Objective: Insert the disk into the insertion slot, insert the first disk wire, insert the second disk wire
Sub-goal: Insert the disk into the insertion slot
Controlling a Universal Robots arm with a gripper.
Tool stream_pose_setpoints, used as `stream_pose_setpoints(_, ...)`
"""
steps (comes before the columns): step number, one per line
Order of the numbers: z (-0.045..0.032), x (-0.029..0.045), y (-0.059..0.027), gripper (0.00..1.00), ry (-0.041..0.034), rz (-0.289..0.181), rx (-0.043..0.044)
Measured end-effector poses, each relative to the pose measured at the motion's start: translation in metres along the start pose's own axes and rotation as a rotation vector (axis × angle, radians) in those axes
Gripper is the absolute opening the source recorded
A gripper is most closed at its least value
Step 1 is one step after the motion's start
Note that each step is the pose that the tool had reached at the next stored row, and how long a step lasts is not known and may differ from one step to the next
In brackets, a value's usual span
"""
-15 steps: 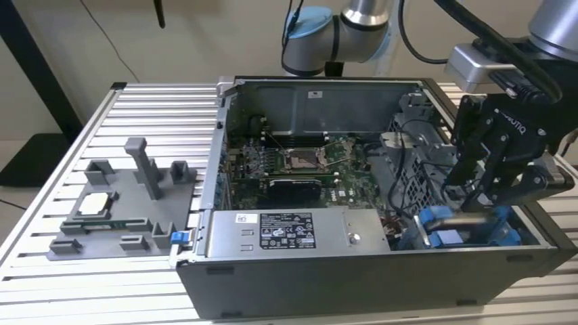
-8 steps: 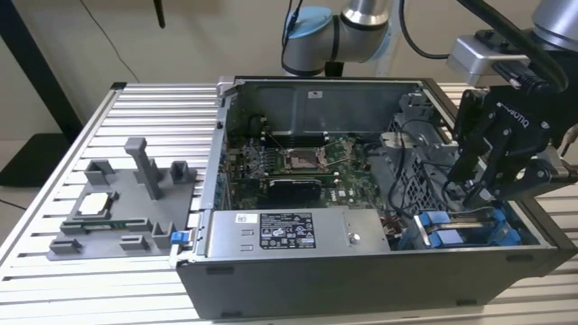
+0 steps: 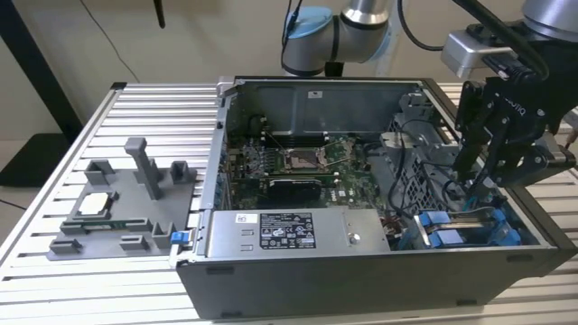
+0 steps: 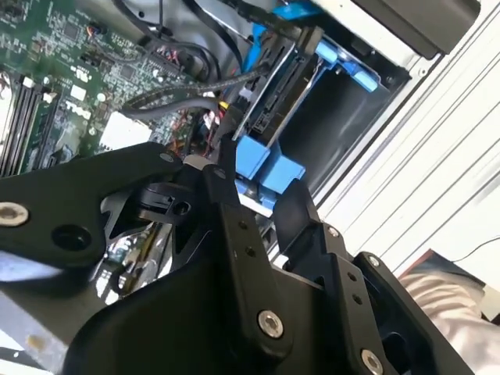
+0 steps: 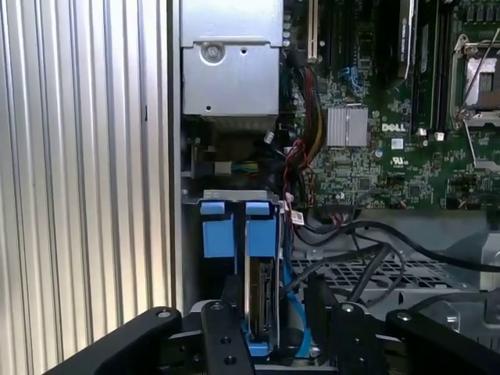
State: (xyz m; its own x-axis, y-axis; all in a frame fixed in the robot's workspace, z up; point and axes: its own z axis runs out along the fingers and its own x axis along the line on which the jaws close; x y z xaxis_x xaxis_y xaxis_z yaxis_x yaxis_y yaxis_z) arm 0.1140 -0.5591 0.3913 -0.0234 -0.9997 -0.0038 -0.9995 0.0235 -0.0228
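The disk [image 5: 262, 301] stands on edge in the insertion slot [image 3: 505, 233] at the case's front corner, on the exterior view's right, with the blue carrier tabs [image 5: 238, 234] at its end. In the second wrist view the carrier [image 4: 269, 168] is bright blue and black cables [image 4: 176, 98] run toward the disk's connector end. My gripper [image 3: 478, 181] hangs directly over this bay. In the first wrist view its fingers [image 5: 230, 301] straddle the disk's edge, apart from each other, nothing clamped between them. A thin blue wire [image 5: 291, 308] runs beside the disk.
The grey power-supply box [image 3: 298, 231] lies along the case's front wall beside the bay. The motherboard [image 3: 298, 162] fills the case floor and a perforated cage [image 5: 375, 273] with looped black cables adjoins the slot. A grey fixture [image 3: 118, 203] with parts sits on the slatted table [image 3: 135, 101].
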Motion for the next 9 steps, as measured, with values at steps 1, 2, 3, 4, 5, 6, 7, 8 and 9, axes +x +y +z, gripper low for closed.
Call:
stream_pose_setpoints(1,0.0000,-0.0027,0.0001,1.00,-0.0004,0.000,0.0056)
stream_pose_setpoints(2,-0.0001,-0.0059,0.0001,1.00,-0.0009,0.000,0.0118)
stream_pose_setpoints(3,0.0000,-0.0088,0.0002,1.00,-0.0022,0.000,0.0187)
stream_pose_setpoints(4,0.0001,-0.0110,0.0003,1.00,-0.0038,0.000,0.0247)
stream_pose_setpoints(5,0.0000,-0.0128,0.0003,1.00,-0.0052,0.000,0.0317)
stream_pose_setpoints(6,0.0002,-0.0130,0.0003,1.00,-0.0066,0.000,0.0373)
stream_pose_setpoints(7,0.0006,-0.0130,0.0003,1.00,-0.0071,0.000,0.0425)
stream_pose_setpoints(8,0.0010,-0.0130,0.0003,1.00,-0.0072,0.000,0.0475)
stream_pose_setpoints(9,0.0016,-0.0130,0.0003,1.00,-0.0072,0.000,0.0522)
